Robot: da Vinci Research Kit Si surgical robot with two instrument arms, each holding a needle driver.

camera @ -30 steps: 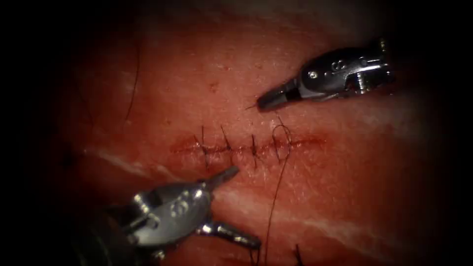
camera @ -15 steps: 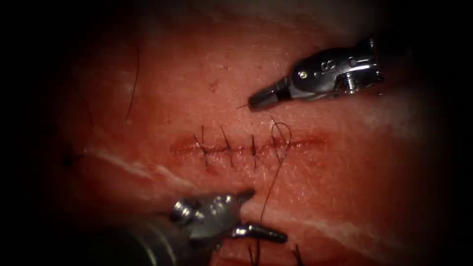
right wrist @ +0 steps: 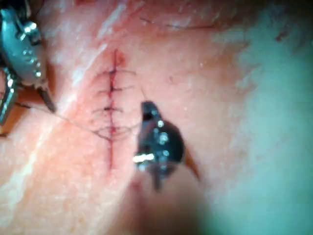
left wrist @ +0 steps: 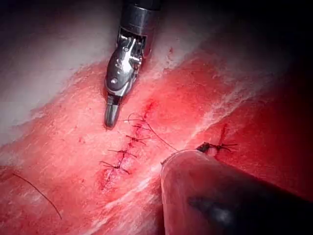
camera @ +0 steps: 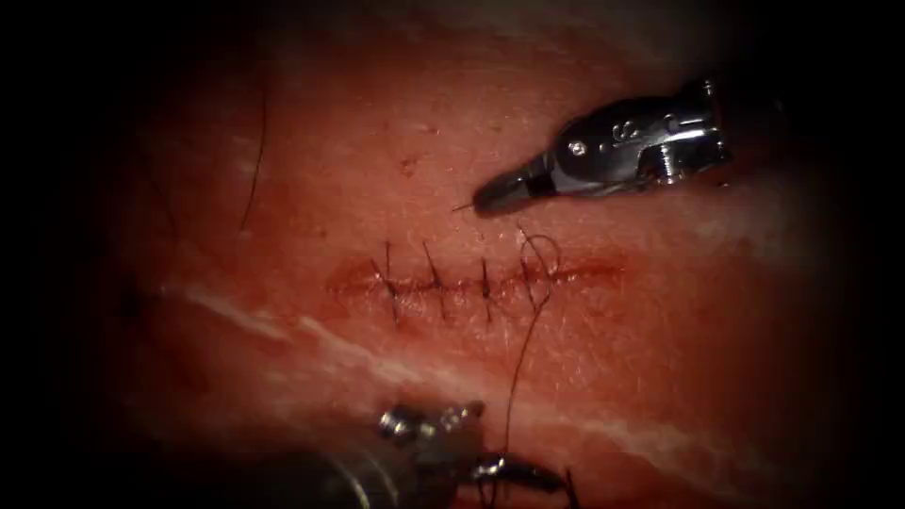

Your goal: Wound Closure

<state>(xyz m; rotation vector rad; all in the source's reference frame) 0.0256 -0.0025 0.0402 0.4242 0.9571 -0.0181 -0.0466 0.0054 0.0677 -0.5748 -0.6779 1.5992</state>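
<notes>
The cut point(camera: 471, 283) runs across the tissue point(camera: 660, 330) and carries three dark stitches point(camera: 436, 281). At its right end sits a loose thread loop point(camera: 540, 256). From there the thread point(camera: 518, 368) trails down to my left tool point(camera: 514, 443), whose jaws stand open below the cut with the strand running between them. Above the cut, my right tool point(camera: 483, 200) is shut, and a short thread end point(camera: 462, 205) pokes out of its tip. The right tool point(left wrist: 111, 122) hovers beside the last stitch. The left tool point(right wrist: 27, 110) shows with spread fingers.
A stray dark thread point(camera: 255, 160) lies on the tissue far left above the cut. Short cut thread ends point(camera: 570, 485) stick up near the left tool. A pale fat band point(camera: 311, 330) crosses below the cut.
My left tool has drawn back down and right, away from the stitches, to the thread. The loop at the cut's right end is about the same size. The right tool shifted slightly left.
</notes>
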